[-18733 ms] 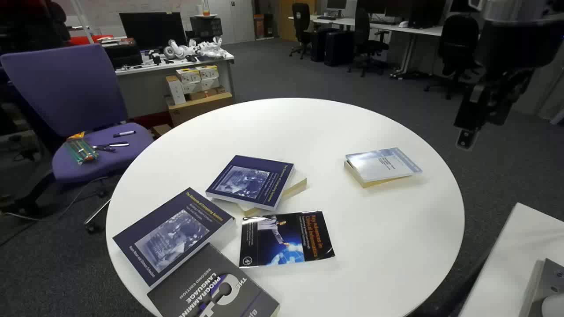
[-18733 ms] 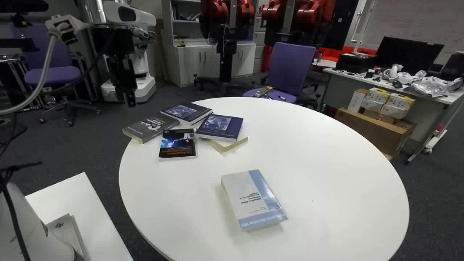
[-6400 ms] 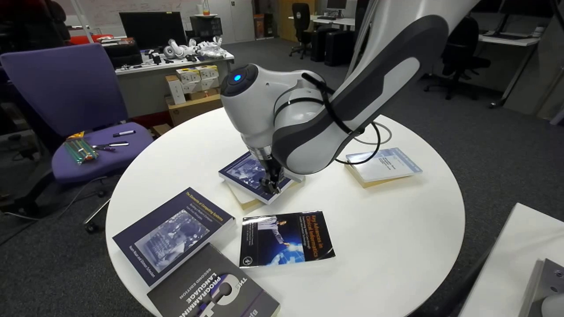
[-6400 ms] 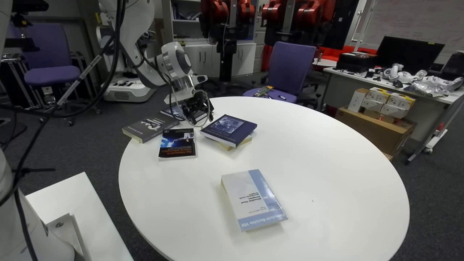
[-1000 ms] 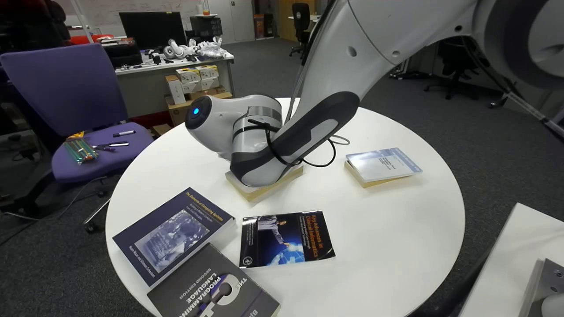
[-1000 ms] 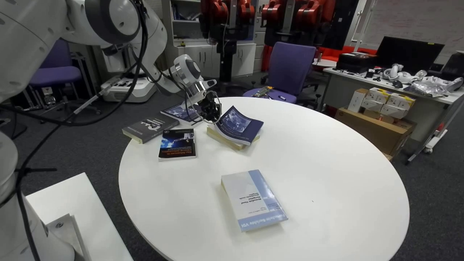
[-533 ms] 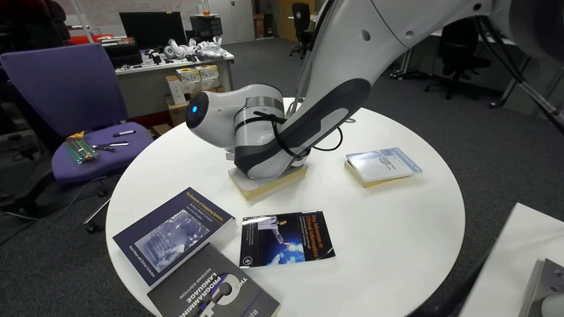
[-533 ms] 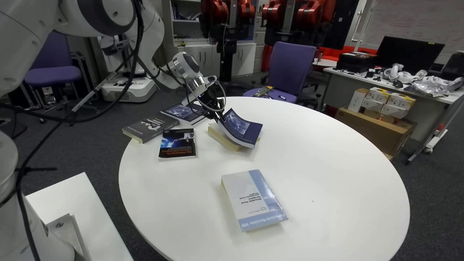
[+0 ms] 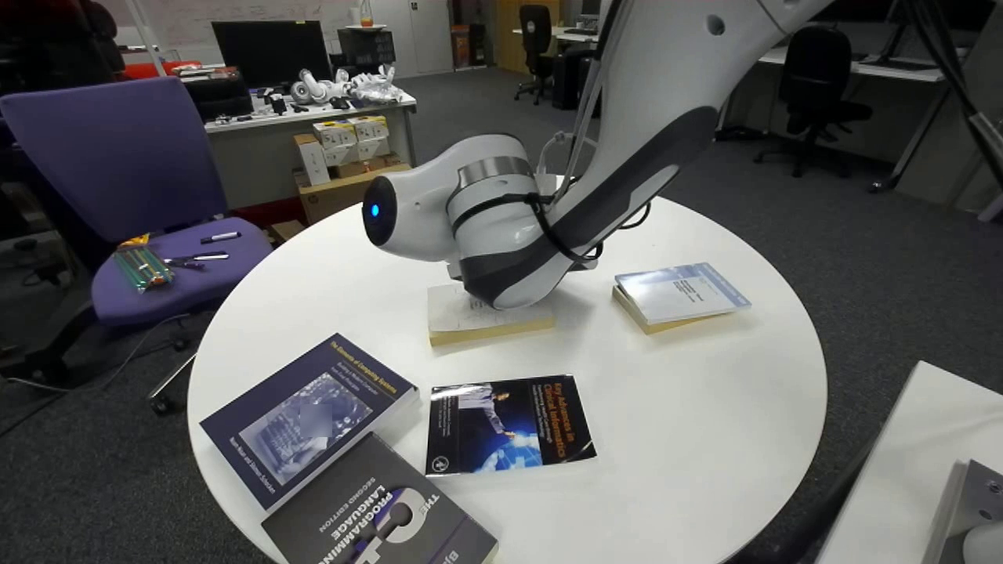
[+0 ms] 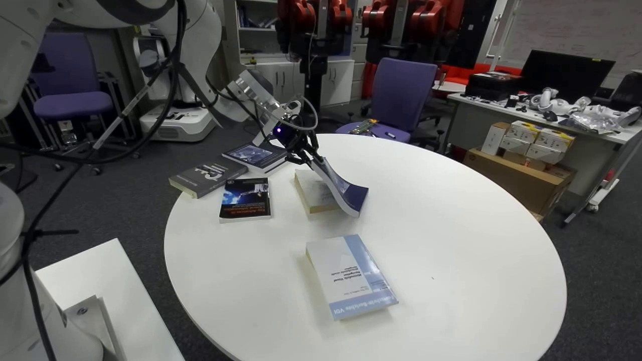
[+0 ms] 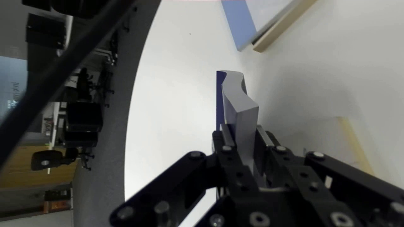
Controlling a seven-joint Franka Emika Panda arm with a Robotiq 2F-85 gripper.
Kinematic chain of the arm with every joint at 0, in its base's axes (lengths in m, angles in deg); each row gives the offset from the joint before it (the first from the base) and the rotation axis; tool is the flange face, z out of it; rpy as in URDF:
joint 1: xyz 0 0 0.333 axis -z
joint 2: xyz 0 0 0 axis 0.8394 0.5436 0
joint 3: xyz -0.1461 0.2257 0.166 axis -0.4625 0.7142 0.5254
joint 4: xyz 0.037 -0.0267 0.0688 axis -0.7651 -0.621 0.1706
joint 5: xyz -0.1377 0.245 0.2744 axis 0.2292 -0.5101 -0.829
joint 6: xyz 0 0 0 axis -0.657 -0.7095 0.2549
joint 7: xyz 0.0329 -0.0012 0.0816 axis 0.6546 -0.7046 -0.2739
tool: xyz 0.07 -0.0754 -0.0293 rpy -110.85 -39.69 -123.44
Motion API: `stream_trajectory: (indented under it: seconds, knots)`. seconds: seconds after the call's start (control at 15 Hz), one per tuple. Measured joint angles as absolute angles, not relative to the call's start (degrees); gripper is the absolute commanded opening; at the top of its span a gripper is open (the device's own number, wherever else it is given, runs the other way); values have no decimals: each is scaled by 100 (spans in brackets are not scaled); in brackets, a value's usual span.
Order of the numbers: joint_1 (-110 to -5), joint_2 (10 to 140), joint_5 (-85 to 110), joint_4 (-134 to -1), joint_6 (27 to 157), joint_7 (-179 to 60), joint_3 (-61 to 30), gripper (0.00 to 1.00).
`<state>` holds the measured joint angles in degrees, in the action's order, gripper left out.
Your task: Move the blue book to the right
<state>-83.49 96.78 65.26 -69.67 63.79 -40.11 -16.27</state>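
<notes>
My gripper (image 11: 243, 129) is shut on one end of the blue book (image 11: 241, 107), its finger pads pressing cover and pages from both sides. In an exterior view the blue book (image 10: 346, 190) slopes steeply down from the gripper (image 10: 313, 158), bent along its length. Its low end hangs beside a pale, cream-edged book (image 10: 315, 193), at or close to the tabletop; whether it touches I cannot tell. From the opposite camera the arm's wrist hides both book and gripper.
A pale whitish-blue book (image 10: 351, 276) lies on the round white table (image 10: 451, 240). A larger dark blue book (image 9: 309, 419), a grey book (image 9: 380, 509) and a black book (image 9: 509, 427) lie together. A cable (image 11: 63, 69) crosses the wrist view.
Earlier the blue book lay flat on the pale cream-edged book. Over the last second my gripper has risen, tilting the book more steeply, while the pale book beneath has turned.
</notes>
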Motion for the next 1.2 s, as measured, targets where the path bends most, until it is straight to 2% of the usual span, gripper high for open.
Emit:
stream_trajectory:
  seconds: [0.47,1.0,1.2]
  knots:
    - [-8009,9202,7044,-7568,5748,-3444,-1433,5]
    - [-7111,8872,7065,-7954,7761,-3184,-1137,5]
    - [-7033,8878,7263,-7963,7915,-3185,-1189,5]
